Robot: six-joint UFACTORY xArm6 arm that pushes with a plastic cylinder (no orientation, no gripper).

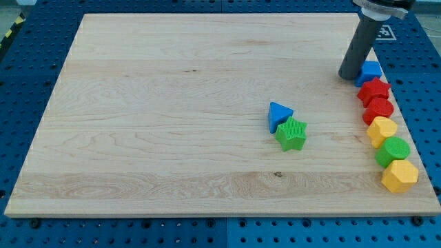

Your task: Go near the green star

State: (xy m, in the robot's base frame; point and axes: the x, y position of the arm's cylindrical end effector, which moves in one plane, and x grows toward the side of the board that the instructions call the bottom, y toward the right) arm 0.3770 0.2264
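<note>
Eight blocks are sitting on the wooden bench (172, 103). Two of them are lying together a little right of the middle: the green star (291, 134) and, touching its upper left side, a blue triangle (278, 114).

Six more are forming a column down the view's right edge. From top to bottom, these are a blue block (372, 70) whose shape is partly hidden, a red star (374, 89), a red cylinder (379, 109), a yellow block (382, 129), a green cylinder (395, 149) and a yellow hexagon (399, 176). Each appears to be touching or nearly touching the next.

The arm's dark rod is coming down from the view's top right corner, and its tip (350, 75) is resting on the bench just left of the blue block, touching it or nearly so. The arm is carrying no end effector that could be open or closed, only this plain rod, and it is gripping nothing.

The tip is standing well apart from the green star, up and to the right of it. Bare wood is lying between them. The blue triangle is sitting about as far from the tip as the star is.
</note>
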